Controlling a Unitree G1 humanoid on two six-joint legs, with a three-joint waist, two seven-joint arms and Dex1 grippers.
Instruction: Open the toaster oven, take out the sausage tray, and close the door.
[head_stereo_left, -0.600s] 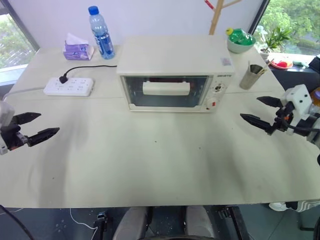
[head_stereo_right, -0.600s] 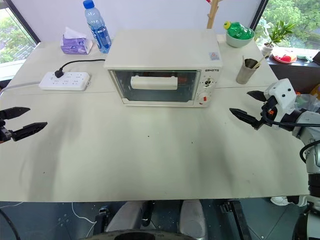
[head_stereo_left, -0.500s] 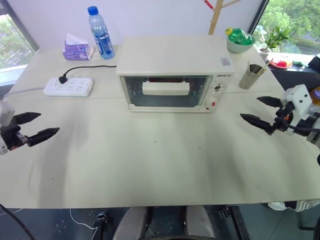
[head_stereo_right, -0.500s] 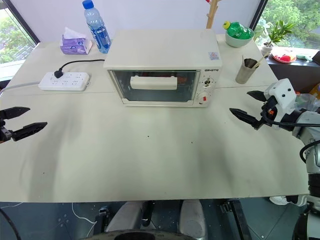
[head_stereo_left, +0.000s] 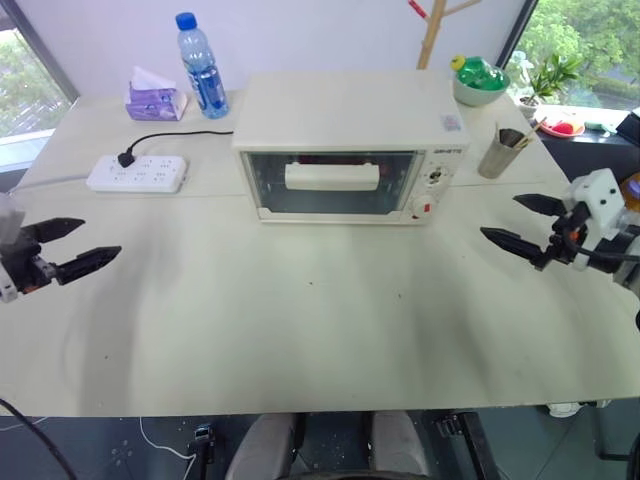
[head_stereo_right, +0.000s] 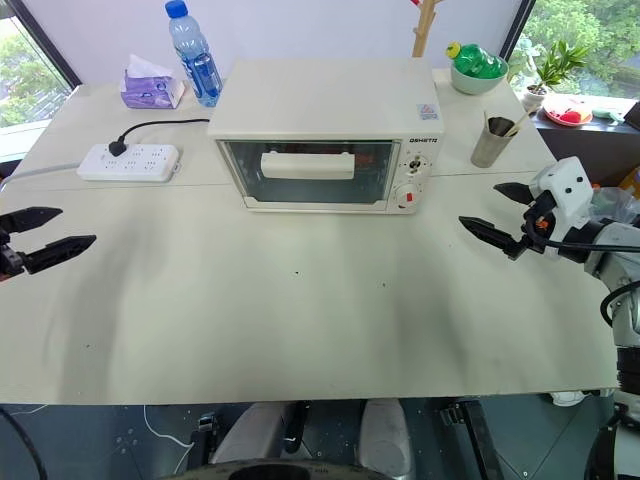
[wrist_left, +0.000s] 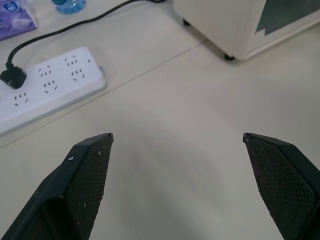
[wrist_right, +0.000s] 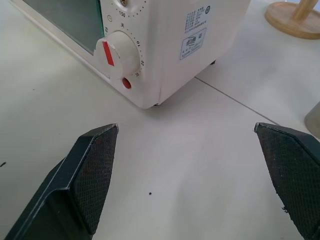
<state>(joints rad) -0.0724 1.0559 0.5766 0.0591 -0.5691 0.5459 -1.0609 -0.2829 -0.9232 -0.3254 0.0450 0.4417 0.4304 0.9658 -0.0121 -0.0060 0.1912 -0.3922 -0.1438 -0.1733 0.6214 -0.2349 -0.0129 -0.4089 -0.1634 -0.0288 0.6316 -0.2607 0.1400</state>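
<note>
The cream-white toaster oven (head_stereo_left: 350, 145) stands at the back middle of the table, its glass door (head_stereo_left: 332, 182) shut, with the white bar handle (head_stereo_left: 332, 176) across it. The sausage tray is hidden. My left gripper (head_stereo_left: 75, 246) hovers open over the table's left edge, far from the oven, nothing between its fingers (wrist_left: 85, 172). My right gripper (head_stereo_left: 511, 221) is open at the right, a short way off the oven's knob panel (wrist_right: 120, 52), also empty.
A white power strip (head_stereo_left: 138, 173) with a black cord lies left of the oven. Behind it stand a water bottle (head_stereo_left: 203, 66) and a tissue pack (head_stereo_left: 154, 97). A metal cup (head_stereo_left: 503, 152) and a bowl (head_stereo_left: 480, 82) sit at the back right.
My left gripper has lifted slightly and edged toward the oven. The right gripper and the oven have not moved.
</note>
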